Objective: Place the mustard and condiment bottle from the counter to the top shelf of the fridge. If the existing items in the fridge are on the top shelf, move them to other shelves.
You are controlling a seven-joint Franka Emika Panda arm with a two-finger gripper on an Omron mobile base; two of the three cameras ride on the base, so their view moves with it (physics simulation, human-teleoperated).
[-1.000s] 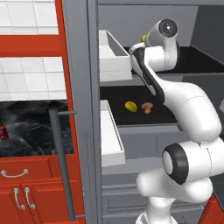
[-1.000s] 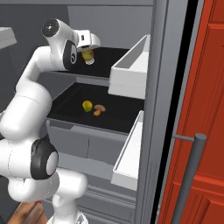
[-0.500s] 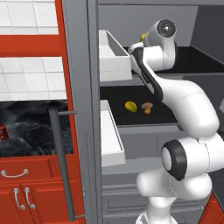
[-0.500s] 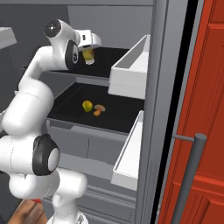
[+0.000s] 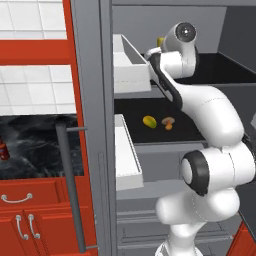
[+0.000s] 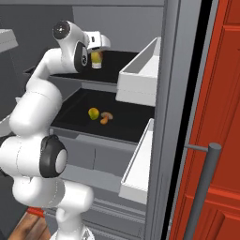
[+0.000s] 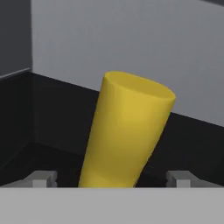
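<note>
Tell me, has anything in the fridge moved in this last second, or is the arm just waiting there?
The arm moved, and the mustard went from tilted to upright. The arm is at the top shelf, jaws spread wide either side of the mustard, which stands there on its own. The small fruit and mushroom piece lie unchanged on the shelf below.

Your left base view looks forward from behind the arm's left side, your right base view from its right; both face the open fridge [image 5: 95, 100] and share its black shelves, with the pincer [image 6: 96, 47] at the top shelf. Your hand view sits close, looking along the pincer at the mustard [image 7: 127, 131] between the fingertips [image 7: 41, 178].
</note>
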